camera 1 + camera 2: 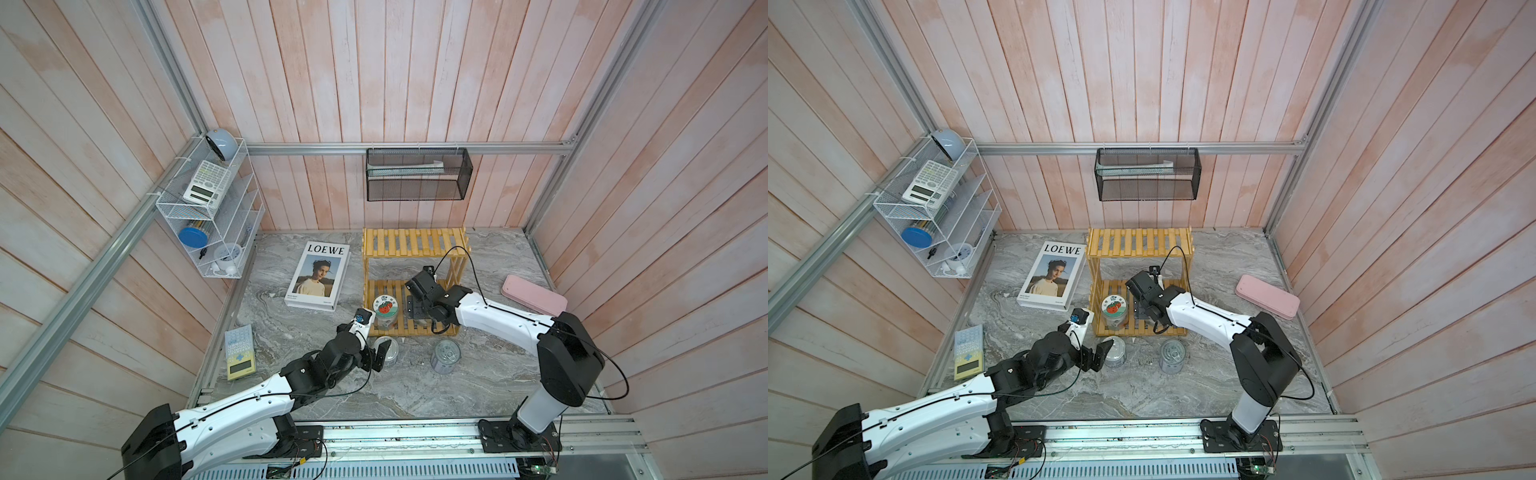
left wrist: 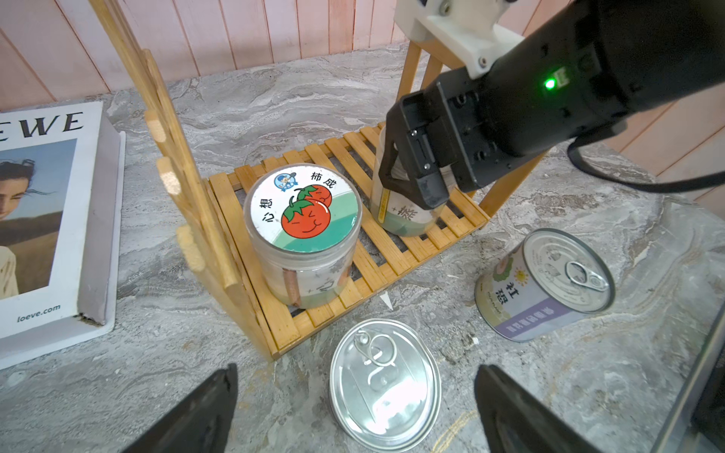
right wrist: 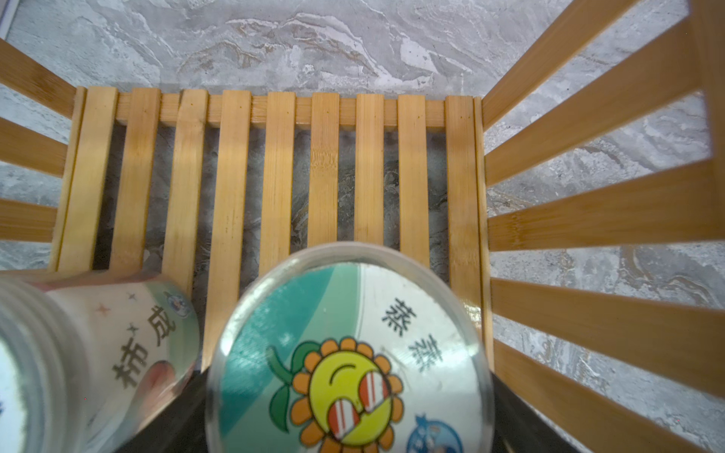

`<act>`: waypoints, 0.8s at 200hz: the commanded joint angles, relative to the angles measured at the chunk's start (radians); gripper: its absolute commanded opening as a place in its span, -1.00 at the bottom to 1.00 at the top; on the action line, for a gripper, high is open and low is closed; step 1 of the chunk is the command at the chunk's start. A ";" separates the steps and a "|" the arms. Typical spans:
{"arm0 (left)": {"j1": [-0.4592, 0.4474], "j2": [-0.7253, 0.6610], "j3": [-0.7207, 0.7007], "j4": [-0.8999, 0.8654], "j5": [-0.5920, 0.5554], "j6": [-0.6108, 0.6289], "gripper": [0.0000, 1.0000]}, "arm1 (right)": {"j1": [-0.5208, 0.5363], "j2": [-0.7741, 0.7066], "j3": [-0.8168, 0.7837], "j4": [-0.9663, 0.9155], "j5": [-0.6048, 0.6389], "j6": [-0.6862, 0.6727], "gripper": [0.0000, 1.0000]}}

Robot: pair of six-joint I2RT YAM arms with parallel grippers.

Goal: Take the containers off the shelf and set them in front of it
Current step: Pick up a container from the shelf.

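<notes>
2 cans (image 2: pixel 384 382) down; R end effector (image 2: pixel 406 188) on jar (image 3: pixel 349 353)

We count two jars, tomato-lid jar (image 2: pixel 302 211) and sunflower-lid jar (image 3: pixel 349 353), two tins, silver can (image 2: pixel 384 384) and purple can (image 2: pixel 545 282), one shelf (image 1: pixel 415 241), one book (image 1: pixel 318 276), two calculators (image 1: pixel 240 352) (image 1: pixel 207 182), one pink case (image 1: pixel 534 296)

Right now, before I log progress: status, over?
Left gripper open over silver can out front. Right gripper around sunflower jar on shelf, grip unclear. Tomato jar close beside; purple can out too.

White arms (image 1: pixel 498 319) w/ blk joints, blk left hand (image 2: pixel 356 370), thin cables (image 1: pixel 457 247) (green LED (image 2: pixel 550 83), R arm).
</notes>
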 commanded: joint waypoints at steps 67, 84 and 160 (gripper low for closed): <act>0.018 0.009 0.041 -0.008 -0.001 -0.010 0.99 | 0.007 -0.275 -0.064 -0.056 -0.055 -0.034 -0.12; 0.020 0.020 0.050 -0.008 -0.001 -0.006 1.00 | 0.015 -0.311 -0.064 -0.083 -0.064 -0.039 -0.12; 0.027 0.056 0.074 -0.008 -0.010 -0.002 1.00 | 0.124 -0.508 -0.054 -0.243 -0.050 -0.050 -0.13</act>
